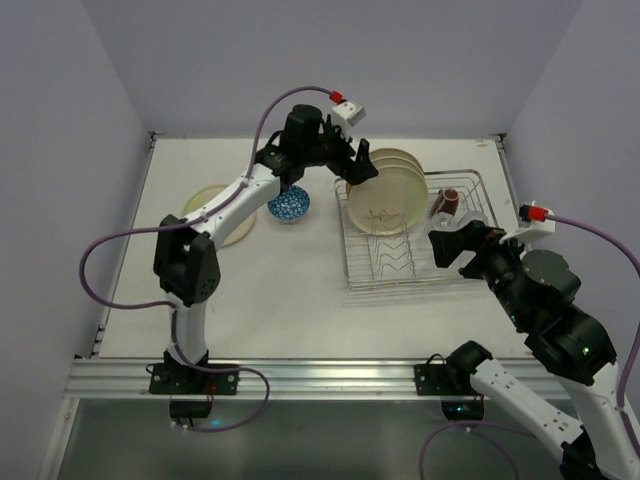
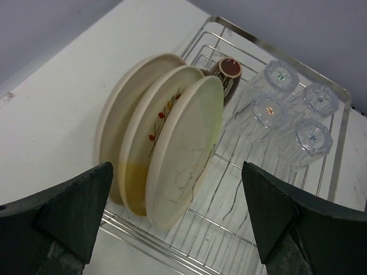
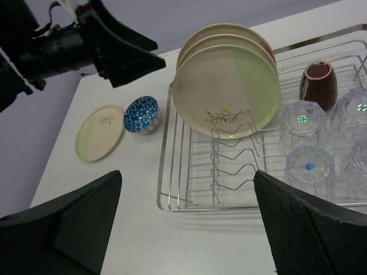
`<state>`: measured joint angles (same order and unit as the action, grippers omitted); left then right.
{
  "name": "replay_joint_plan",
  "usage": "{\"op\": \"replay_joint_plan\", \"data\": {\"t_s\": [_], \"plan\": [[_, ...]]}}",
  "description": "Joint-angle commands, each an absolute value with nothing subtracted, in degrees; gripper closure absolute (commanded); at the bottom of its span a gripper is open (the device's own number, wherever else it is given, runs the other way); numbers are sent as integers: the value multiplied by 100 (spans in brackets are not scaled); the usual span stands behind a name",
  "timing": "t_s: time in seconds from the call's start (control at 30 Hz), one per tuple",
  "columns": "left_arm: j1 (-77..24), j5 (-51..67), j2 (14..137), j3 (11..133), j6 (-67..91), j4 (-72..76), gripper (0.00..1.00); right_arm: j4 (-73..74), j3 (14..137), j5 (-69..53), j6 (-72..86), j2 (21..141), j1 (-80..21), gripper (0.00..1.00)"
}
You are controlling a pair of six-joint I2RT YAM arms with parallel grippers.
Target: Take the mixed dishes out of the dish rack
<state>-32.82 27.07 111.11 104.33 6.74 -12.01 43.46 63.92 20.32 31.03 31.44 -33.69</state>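
Observation:
The silver wire dish rack (image 1: 352,272) stands right of centre. Three cream plates (image 1: 384,202) stand on edge at its left end, also in the left wrist view (image 2: 180,152) and the right wrist view (image 3: 226,91). A dark brown mug (image 1: 450,201) lies to the right of them. Several clear tumblers (image 2: 287,109) stand upside down at the right end. A blue-patterned bowl (image 1: 289,205) and a cream plate (image 1: 222,213) sit on the table to the left. My left gripper (image 1: 357,170) is open and empty just above the plates' top edge. My right gripper (image 1: 452,245) is open and empty over the rack's right half.
The rack's front dividers (image 3: 235,154) hold nothing. Purple walls close the table at the back and both sides. My right arm hides the tumblers in the top view. Bare white table (image 1: 300,310) lies in front of the rack.

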Motion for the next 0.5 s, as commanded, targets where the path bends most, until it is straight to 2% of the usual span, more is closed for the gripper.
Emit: {"op": "replay_joint_plan", "data": {"t_s": [0.0,0.37,0.47], "plan": [[-3287,3419,11618,11081,641,-984,5,4553,6293,1925,3094,3024,-3357,1],[-3639,3147,12031,11258,606,-1054,9,4799,6223,2065,3094,2795,-3357,1],[-3639,3155,12111,11303,641,-1099,13,4799,6231,2092,3085,2786,-3358,1]]}}
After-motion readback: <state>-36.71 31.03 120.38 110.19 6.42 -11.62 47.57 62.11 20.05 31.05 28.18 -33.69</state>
